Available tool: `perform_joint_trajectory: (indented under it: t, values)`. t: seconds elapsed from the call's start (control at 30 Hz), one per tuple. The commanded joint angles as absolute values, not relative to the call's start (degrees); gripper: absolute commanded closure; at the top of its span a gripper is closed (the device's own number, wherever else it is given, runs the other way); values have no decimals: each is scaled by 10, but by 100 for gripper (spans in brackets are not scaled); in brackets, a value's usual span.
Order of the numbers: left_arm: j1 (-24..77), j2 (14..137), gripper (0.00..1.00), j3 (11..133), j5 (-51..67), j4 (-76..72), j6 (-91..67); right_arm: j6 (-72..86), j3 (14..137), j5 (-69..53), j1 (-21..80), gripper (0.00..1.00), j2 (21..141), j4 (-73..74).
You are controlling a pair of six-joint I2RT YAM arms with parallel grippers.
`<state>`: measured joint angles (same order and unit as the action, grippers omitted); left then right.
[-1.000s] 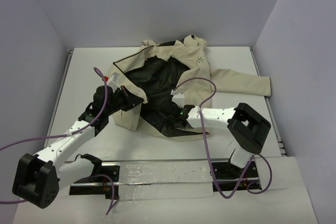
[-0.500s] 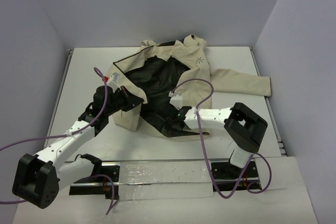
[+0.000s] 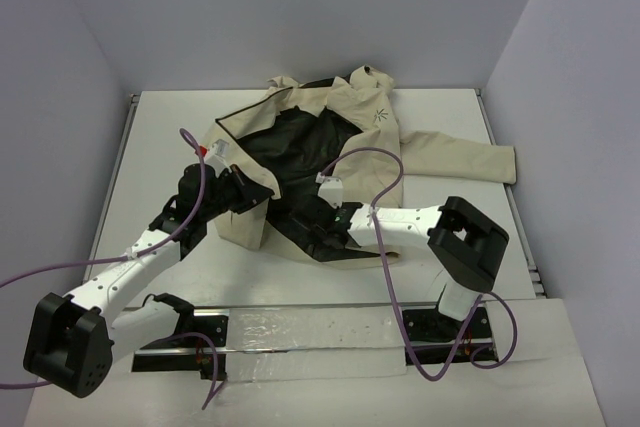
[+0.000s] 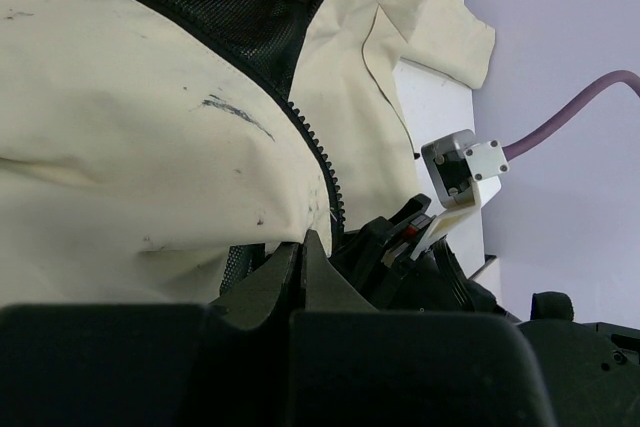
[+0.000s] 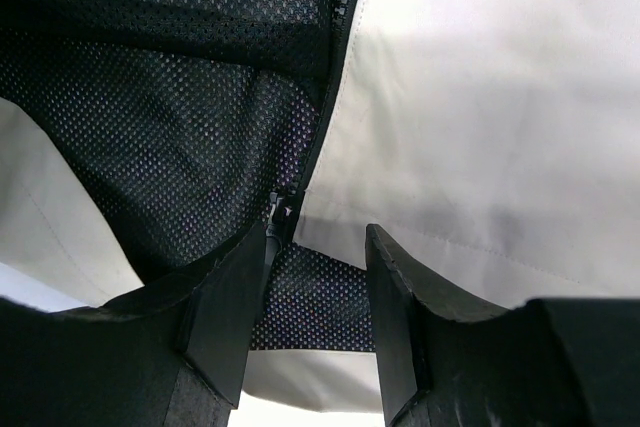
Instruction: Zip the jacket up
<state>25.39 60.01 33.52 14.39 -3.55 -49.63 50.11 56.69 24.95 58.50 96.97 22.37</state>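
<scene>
Cloth of a large cream long-sleeved fabric jacket point(image 3: 440, 152) with black mesh lining lies spread over the far half of the white surface point(image 3: 160, 137). Its hood is toward the back wall and one sleeve is stretched out to the right. The front is open, so the dark lining shows in the middle. A small dark star-like logo point(image 3: 380, 114) sits on the chest panel near the hood.

The left claw point(image 3: 256, 195) is at the near corner of the cream panel on its own side. In its wrist view the two fingers point(image 4: 270, 287) are pressed together, pinching the lower hem of that panel where the row of black zipper teeth point(image 4: 318, 142) ends.

The right claw point(image 3: 323, 235) is low over the bottom edge of the opposite panel, near the left one. Its fingers point(image 5: 395, 297) stand apart and grip nothing, straddling the foot of the other zipper edge. The small grey zipper slider point(image 5: 277, 209) sits just beside one fingertip; whether they touch cannot be told.
</scene>
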Motion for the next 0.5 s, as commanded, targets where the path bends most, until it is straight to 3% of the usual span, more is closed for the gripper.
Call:
perform_joint_trajectory:
  t: [0.0,0.47]
  values:
    - [250,589,100,351,156,-41,-487,510,570,273,580,48,966,222]
    - [251,588,100,353,156,-40,-489,513,539,244,553,49,973,190]
